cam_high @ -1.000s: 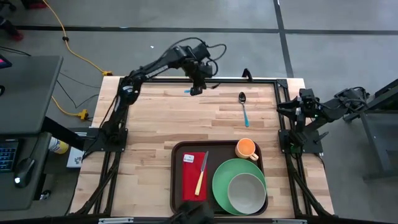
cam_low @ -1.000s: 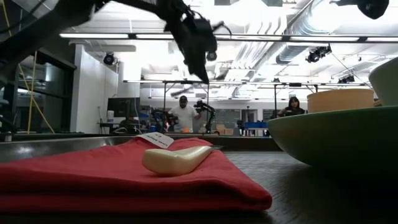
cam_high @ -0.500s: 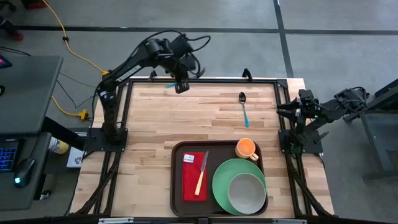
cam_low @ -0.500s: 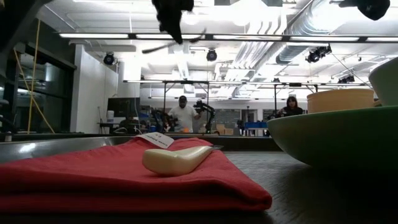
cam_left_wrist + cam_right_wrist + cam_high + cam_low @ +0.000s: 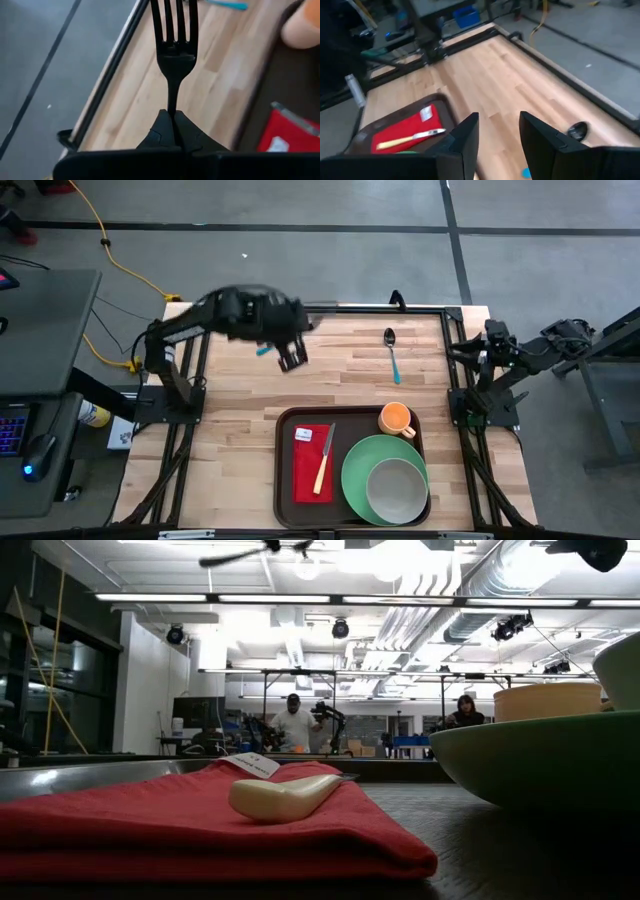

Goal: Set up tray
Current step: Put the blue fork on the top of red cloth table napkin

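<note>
My left gripper is over the table's far left part, shut on a dark fork, well above the wood. The dark brown tray lies at the near edge. It carries a red napkin with a cream-handled knife on it, a green plate bearing a grey bowl, and an orange cup. A spoon with a teal handle lies flat on the wood at the far right. My right gripper is open and empty at the table's right edge. My left gripper pinches the fork's thin neck between its two fingertips, a little behind the tines. The fork runs on straight out of the fingers, tines leading. It is lifted clear of the table. A teal end shows behind the gripper.
Bare wood lies between the tray and the far edge. Black frame rails run along the table's edges. People and equipment stand in the room beyond the table.
My left gripper has carried the fork from the middle of the far edge toward the table's left, then toward the near edge. It has risen out of the top of the low view. It stays shut on the fork.
</note>
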Action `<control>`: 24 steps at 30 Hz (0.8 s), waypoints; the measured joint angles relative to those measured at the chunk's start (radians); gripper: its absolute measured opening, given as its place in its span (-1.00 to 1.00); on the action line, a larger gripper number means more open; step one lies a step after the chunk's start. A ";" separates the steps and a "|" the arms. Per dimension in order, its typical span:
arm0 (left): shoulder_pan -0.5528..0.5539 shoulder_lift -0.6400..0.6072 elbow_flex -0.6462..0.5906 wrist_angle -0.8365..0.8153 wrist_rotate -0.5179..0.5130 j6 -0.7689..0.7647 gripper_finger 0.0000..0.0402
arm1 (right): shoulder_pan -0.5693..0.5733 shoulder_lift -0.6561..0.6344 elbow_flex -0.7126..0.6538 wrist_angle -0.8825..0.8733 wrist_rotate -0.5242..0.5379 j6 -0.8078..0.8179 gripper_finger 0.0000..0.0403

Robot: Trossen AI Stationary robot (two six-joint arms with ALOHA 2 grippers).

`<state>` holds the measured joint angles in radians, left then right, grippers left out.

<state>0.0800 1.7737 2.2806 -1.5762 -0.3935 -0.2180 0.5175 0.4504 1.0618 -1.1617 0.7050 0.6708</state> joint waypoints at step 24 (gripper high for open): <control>-0.437 0.284 -0.001 0.006 -0.208 -1.071 -0.94 | 0.000 -0.040 0.281 -0.209 0.086 -0.182 -0.41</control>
<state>-0.3566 2.0577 2.2795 -1.5707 -0.6012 -1.2888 0.5171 0.4102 1.3426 -1.3709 0.7907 0.4890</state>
